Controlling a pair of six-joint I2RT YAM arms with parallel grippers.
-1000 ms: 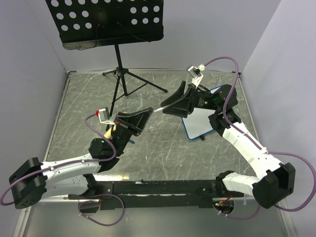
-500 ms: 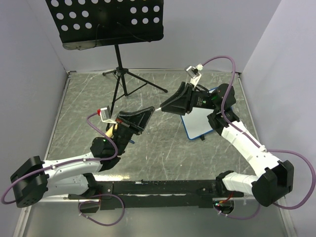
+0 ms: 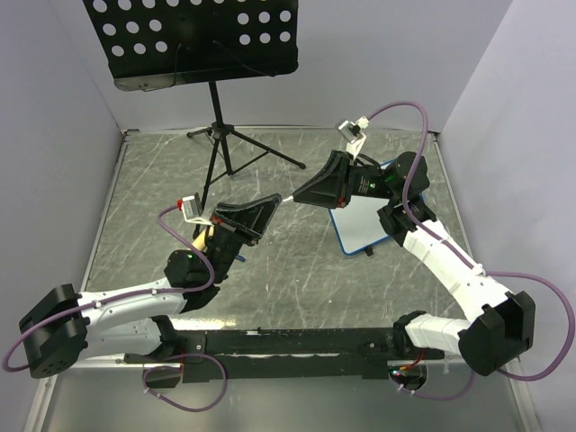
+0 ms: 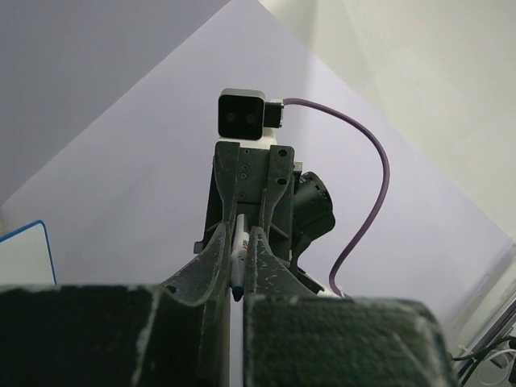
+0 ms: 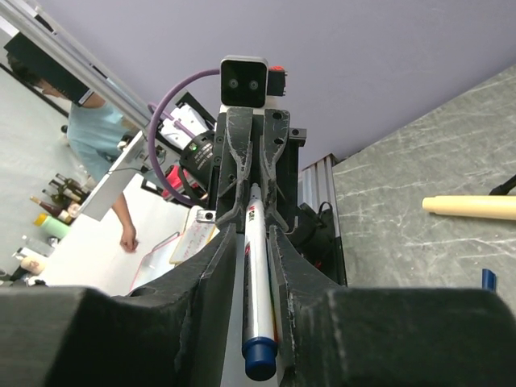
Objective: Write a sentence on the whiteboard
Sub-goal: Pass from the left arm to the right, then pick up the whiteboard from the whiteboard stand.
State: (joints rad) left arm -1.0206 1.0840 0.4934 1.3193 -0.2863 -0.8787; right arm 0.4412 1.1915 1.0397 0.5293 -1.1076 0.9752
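Observation:
A white marker point(image 3: 286, 199) with blue ends spans the gap between my two grippers above the table's middle. My left gripper point(image 3: 273, 204) is shut on one end of it point(image 4: 234, 289). My right gripper point(image 5: 251, 231) faces the left one, its jaws closed along the marker's barrel point(image 5: 258, 298). The whiteboard point(image 3: 364, 225), white with a thin blue frame, lies on the table under the right arm, and its corner point(image 4: 24, 251) shows in the left wrist view. The sentence is out of view; the arm covers part of the board.
A black perforated music stand point(image 3: 193, 40) rises at the back left, its tripod legs point(image 3: 225, 148) spread on the grey marbled table point(image 3: 297, 261). A wooden stick point(image 3: 200, 239) lies beside the left arm. Purple-grey walls close in the sides.
The right gripper's jaws have closed from wide apart onto the marker's barrel and shifted slightly along it. The left gripper has stayed shut and nearly still.

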